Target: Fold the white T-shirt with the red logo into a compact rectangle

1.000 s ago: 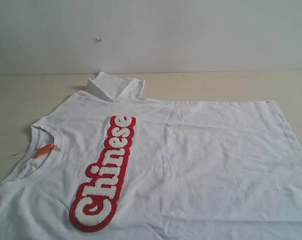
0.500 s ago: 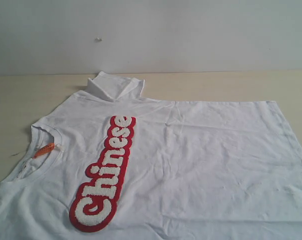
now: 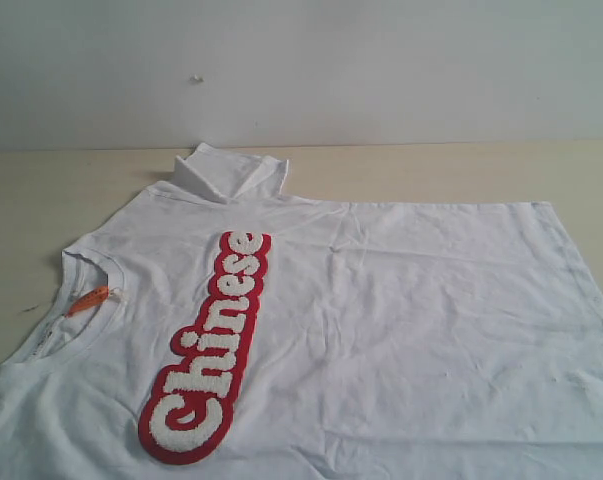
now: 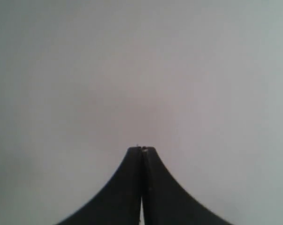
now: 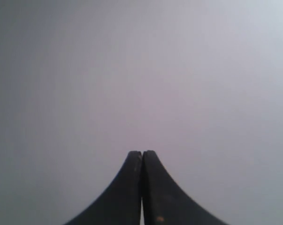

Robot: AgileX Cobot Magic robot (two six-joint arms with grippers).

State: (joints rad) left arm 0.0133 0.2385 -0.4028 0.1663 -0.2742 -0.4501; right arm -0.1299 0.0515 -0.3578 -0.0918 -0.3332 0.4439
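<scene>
Shirt spread flat, both grippers clenched and empty

I see the white T-shirt [image 3: 401, 330] lying face up on the counter [image 3: 41, 190], collar [image 3: 99, 262] to the left of the exterior view and hem to the right, with the red logo [image 3: 206, 350] running along the chest. The far sleeve [image 3: 229, 172] is bunched at the back edge. The left gripper [image 4: 141, 149] and right gripper [image 5: 141, 152] each have jaws pressed together on nothing, facing a blank pale surface, and neither shows in the exterior view. I judge no fold is made yet. I would open both, pinch the far edge near shoulder and hem, then carry it across low and level so the crease runs straight.
</scene>
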